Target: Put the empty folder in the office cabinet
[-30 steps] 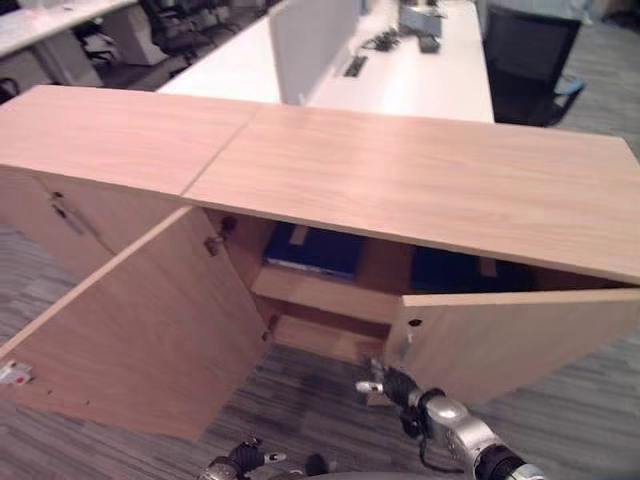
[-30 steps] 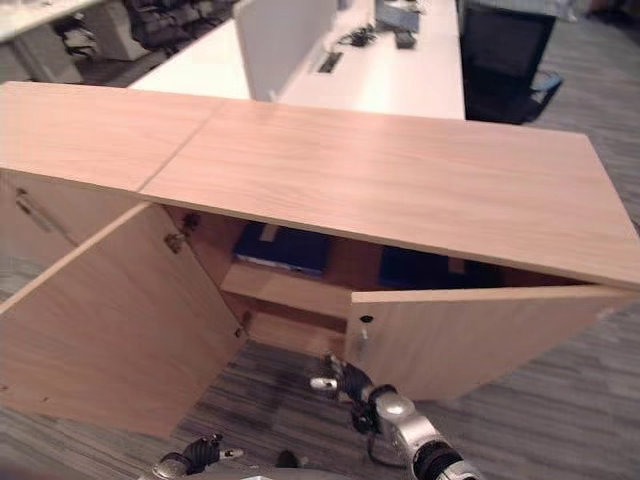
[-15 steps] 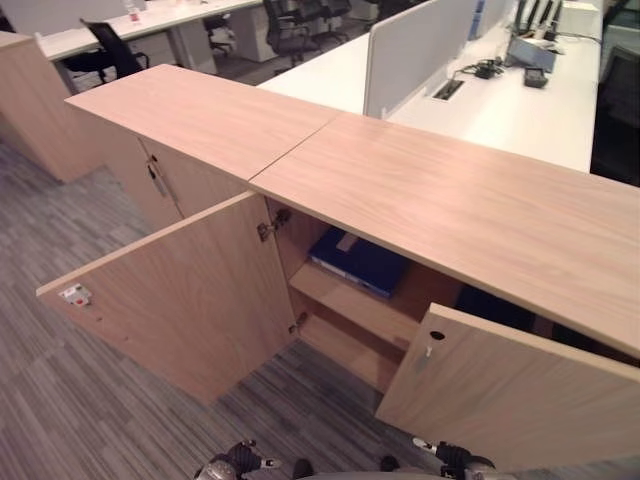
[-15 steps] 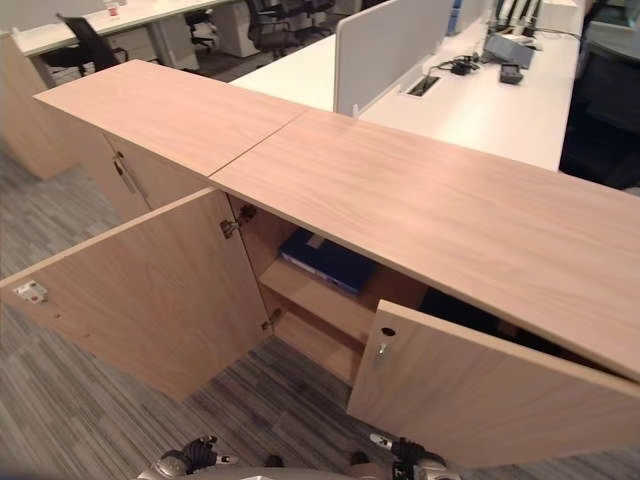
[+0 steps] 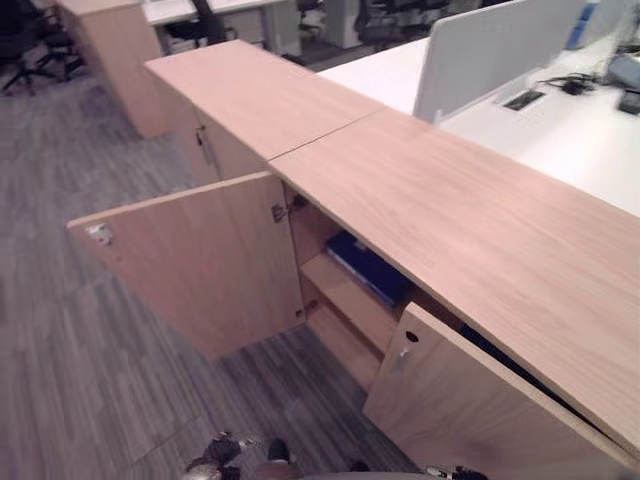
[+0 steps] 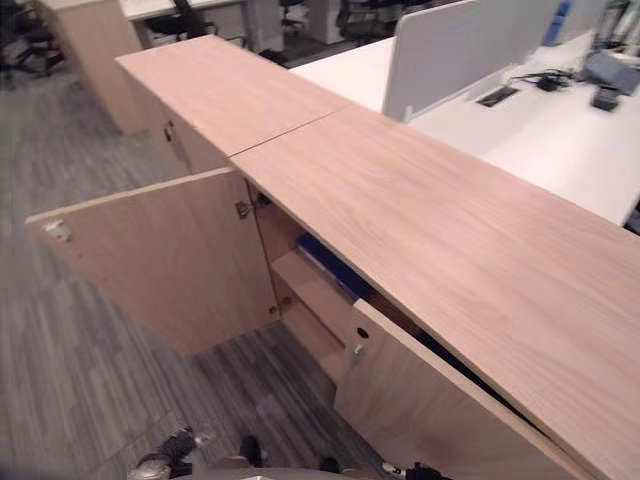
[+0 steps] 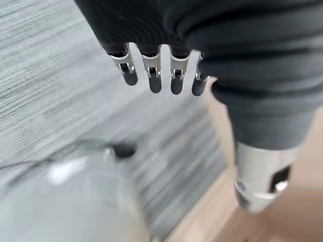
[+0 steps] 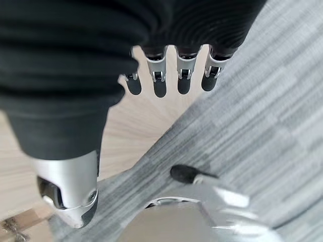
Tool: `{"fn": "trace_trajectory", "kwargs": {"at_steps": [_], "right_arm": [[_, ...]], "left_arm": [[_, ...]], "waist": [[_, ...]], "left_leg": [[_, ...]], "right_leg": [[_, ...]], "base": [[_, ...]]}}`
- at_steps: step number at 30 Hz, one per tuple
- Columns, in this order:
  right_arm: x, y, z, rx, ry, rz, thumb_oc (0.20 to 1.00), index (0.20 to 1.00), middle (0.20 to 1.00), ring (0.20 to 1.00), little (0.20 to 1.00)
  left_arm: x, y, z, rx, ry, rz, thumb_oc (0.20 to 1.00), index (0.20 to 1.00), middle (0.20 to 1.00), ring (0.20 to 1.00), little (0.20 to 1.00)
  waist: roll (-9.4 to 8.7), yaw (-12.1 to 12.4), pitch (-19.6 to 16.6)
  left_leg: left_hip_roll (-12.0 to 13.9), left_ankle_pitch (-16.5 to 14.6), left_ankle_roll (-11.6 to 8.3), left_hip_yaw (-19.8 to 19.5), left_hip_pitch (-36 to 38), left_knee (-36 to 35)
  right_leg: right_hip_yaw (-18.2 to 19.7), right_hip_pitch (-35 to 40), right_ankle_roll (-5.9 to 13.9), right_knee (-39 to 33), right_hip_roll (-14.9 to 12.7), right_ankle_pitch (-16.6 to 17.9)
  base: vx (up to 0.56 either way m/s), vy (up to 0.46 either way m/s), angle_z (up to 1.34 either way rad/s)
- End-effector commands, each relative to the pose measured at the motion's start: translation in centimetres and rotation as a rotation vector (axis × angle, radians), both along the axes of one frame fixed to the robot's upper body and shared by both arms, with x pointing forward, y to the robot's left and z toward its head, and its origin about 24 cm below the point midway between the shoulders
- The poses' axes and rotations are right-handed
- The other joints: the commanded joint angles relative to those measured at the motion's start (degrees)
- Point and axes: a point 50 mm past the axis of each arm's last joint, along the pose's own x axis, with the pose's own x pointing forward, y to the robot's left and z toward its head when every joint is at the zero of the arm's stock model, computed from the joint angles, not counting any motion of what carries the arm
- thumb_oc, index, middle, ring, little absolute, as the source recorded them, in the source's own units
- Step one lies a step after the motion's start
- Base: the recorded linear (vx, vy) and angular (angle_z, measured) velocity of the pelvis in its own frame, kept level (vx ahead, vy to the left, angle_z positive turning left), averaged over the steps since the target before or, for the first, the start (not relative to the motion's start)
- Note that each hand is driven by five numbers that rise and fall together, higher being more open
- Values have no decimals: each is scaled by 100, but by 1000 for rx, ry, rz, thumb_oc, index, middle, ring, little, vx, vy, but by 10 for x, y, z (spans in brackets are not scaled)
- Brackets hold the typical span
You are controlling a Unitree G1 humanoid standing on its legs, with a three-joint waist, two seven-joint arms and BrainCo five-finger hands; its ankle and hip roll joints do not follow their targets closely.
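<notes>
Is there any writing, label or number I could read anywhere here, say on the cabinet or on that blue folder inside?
No text can be read.
Small white tag at the corner of the open left door: too small to read.
Blue folder on the cabinet shelf: no label shows.
Things on the white desk behind: too far and blurred to read.

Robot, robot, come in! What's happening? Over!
Both hands, left and right, open, holding nothing. Blue folder on cabinet shelf. Both doors open, nothing blocking.
</notes>
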Motion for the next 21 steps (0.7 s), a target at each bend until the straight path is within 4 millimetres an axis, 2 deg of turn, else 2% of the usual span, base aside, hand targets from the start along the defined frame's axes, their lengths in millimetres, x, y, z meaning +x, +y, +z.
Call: {"fn": "trace_trajectory", "kwargs": {"at_steps": [1, 2, 3, 4, 6, 7, 8, 9, 10, 13, 14, 15, 16, 18, 19, 21], "right_arm": [[13, -12, 5, -45, -59, -28, 1000, 1000, 1000, 1000, 1000], [13, -12, 5, -45, -58, -27, 1000, 1000, 1000, 1000, 1000], [12, -12, 5, -41, -56, -38, 1000, 1000, 1000, 1000, 1000], [9, -13, 5, -33, -50, -50, 1000, 1000, 1000, 1000, 1000], [8, -16, 5, -34, -44, -48, 1000, 1000, 1000, 1000, 1000], [6, -21, 7, -48, -35, -48, 1000, 1000, 1000, 1000, 1000], [5, -23, 7, -53, -36, -54, 1000, 1000, 1000, 1000, 1000], [3, -29, 8, -67, -29, -65, 1000, 1000, 1000, 1000, 1000], [3, -34, 10, -77, -19, -61, 1000, 1000, 1000, 1000, 1000], [-2, -43, 12, -96, 2, -80, 1000, 1000, 1000, 1000, 1000], [-3, -46, 13, -101, 1, -103, 1000, 1000, 1000, 1000, 1000], [-3, -46, 13, -100, 1, -106, 1000, 1000, 1000, 1000, 1000], [-3, -49, 14, -102, -5, -135, 1000, 1000, 1000, 1000, 1000], [-3, -49, 14, -103, -6, -150, 1000, 1000, 1000, 1000, 1000], [-5, -52, 14, -104, -6, -183, 1000, 1000, 1000, 1000, 1000], [-4, -52, 15, -101, -9, -196, 1000, 1000, 1000, 1000, 1000]], "left_arm": [[42, 40, 62, 162, -377, 37, 1000, 1000, 1000, 1000, 1000], [42, 40, 62, 162, -376, 38, 1000, 1000, 1000, 1000, 1000], [44, 51, 79, 221, -439, 36, 1000, 1000, 1000, 1000, 1000], [53, 69, 114, 338, -560, 28, 1000, 1000, 1000, 1000, 1000], [63, 79, 144, 443, -658, 17, 1000, 1000, 1000, 1000, 1000], [77, 87, 175, 534, -764, 17, 1000, 1000, 1000, 1000, 1000], [84, 90, 186, 572, -795, 14, 1000, 1000, 1000, 1000, 1000], [97, 92, 205, 622, -860, 4, 1000, 1000, 1000, 1000, 1000], [105, 94, 221, 650, -912, -4, 1000, 1000, 1000, 1000, 1000], [122, 103, 236, 694, -929, -8, 1000, 1000, 1000, 1000, 1000], [130, 113, 242, 711, -909, -6, 1000, 1000, 1000, 1000, 1000], [131, 113, 242, 711, -912, -8, 1000, 1000, 1000, 1000, 1000], [139, 120, 244, 682, -899, 16, 1000, 1000, 1000, 1000, 1000], [141, 123, 243, 655, -898, 33, 1000, 1000, 1000, 1000, 1000], [149, 128, 241, 595, -884, 67, 1000, 1000, 1000, 1000, 1000], [163, 122, 242, 533, -895, 58, 1000, 1000, 1000, 1000, 1000]], "waist": [[154, 189, 82], [153, 182, 80], [180, 200, 63], [236, 236, 12], [291, 220, -30], [335, 213, -85], [330, 205, -103], [344, 199, -131], [431, 228, -194], [624, 130, -395], [685, 72, -476], [673, 93, -471], [706, 32, -544], [714, 13, -573], [734, -62, -636], [724, -91, -665]], "left_leg": [[181, -620, 16, -236, 399, 59], [181, -619, 15, -239, 401, 58], [209, -558, -1, -264, 475, 25], [296, -335, -77, -312, 586, -35], [430, -39, -196, -327, 648, -142], [520, 148, -297, -381, 603, -411], [497, 165, -318, -432, 555, -583], [387, 106, -341, -499, 421, -844], [247, -8, -340, -721, 486, -1019], [33, -180, -342, -838, 851, -1294], [-115, -306, -269, -858, 955, -1340], [-123, -309, -262, -849, 961, -1340], [-285, -426, -145, -818, 1016, -1340], [-348, -466, -102, -799, 1038, -1340], [-485, -570, -7, -735, 1094, -1340], [-640, -673, 96, -691, 1157, -1340]], "right_leg": [[231, 121, 937, 200, -276, -446], [228, 124, 936, 199, -276, -447], [186, 145, 931, 183, -266, -454], [85, 202, 917, 143, -249, -480], [-18, 292, 906, 89, -260, -499], [-105, 369, 930, 41, -344, -516], [-135, 385, 948, 18, -391, -511], [-158, 435, 998, -46, -465, -485], [-92, 425, 1062, -54, -508, -440], [-4, 476, 1194, -84, -658, -322], [68, 495, 1280, -99, -792, -251], [76, 496, 1286, -100, -800, -251], [157, 461, 1387, -53, -980, -176], [189, 449, 1421, -17, -1046, -159], [266, 439, 1509, 42, -1199, -106], [339, 419, 1620, 108, -1372, -46]], "base": [[-13, -9, 49], [-8, -6, 40], [30, 24, 41], [43, 39, 38], [55, 104, 43], [61, 165, 31], [83, 221, 45], [76, 254, 46], [90, 278, 33], [145, 370, -31], [105, 262, -51], [115, 385, -44], [69, 284, -12], [64, 266, -2], [57, 278, 0], [57, 316, -3]]}}
